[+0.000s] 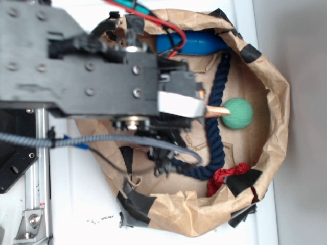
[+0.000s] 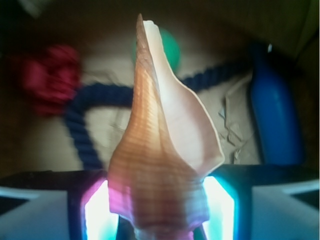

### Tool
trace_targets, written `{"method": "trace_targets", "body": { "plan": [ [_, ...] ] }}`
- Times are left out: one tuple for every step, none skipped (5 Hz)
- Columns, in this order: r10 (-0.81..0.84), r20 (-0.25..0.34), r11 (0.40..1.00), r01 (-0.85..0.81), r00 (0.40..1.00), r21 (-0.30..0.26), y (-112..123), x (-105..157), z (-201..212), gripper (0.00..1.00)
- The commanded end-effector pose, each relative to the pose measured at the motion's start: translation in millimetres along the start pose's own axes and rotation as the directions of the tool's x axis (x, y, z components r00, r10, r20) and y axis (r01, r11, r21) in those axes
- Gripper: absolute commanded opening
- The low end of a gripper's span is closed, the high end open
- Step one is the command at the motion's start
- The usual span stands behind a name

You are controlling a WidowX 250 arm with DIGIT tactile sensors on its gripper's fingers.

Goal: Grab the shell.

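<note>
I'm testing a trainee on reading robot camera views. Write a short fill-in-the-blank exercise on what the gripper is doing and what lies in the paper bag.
1. The gripper is shut on the ____.
2. The shell has its thin point aimed away from the jaws, toward the green ____.
3. The rope in the bag is dark ____.
4. Near the bag's rim lies a ____ bottle.

Missing words: shell; ball; blue; blue
</note>
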State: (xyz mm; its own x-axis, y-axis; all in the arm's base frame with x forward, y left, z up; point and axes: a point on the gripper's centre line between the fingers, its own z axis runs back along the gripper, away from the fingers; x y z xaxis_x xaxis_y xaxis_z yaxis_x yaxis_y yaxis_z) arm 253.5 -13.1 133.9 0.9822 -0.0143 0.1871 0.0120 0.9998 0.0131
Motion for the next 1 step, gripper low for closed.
{"method": "trace_targets", "body": {
  "plan": [
    [-0.039, -0.048, 0.999, 0.040, 0.998, 0.013, -19.9, 12.6, 46.7, 0.00]
  ]
}}
